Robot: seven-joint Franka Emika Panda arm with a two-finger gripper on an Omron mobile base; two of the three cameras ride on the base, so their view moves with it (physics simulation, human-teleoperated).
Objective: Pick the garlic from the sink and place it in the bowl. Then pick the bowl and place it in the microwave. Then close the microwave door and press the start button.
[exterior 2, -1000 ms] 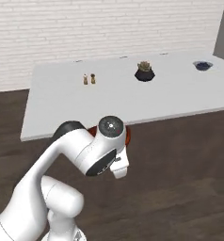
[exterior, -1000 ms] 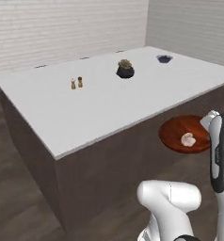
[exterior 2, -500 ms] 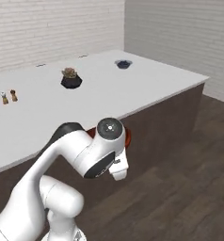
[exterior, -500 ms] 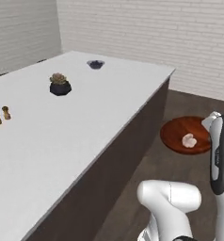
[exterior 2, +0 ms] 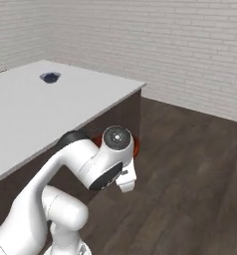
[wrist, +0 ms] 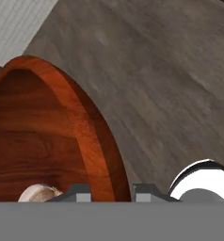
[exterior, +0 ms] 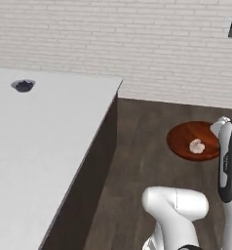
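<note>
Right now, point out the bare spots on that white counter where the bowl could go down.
The white counter is almost wholly bare: the whole stretch from the small dark dish near its far side to the near edge and the corner is free. The bowl, with the garlic inside, is carried over the wooden floor beside it.

Even, soft rendered light, faint shadows, no glare, slightly coarse low-resolution blur throughout

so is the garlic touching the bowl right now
Touching. In the left base view the garlic rests on the inner floor of the wooden bowl. The hand view also shows it lying inside, against the wood.
</note>
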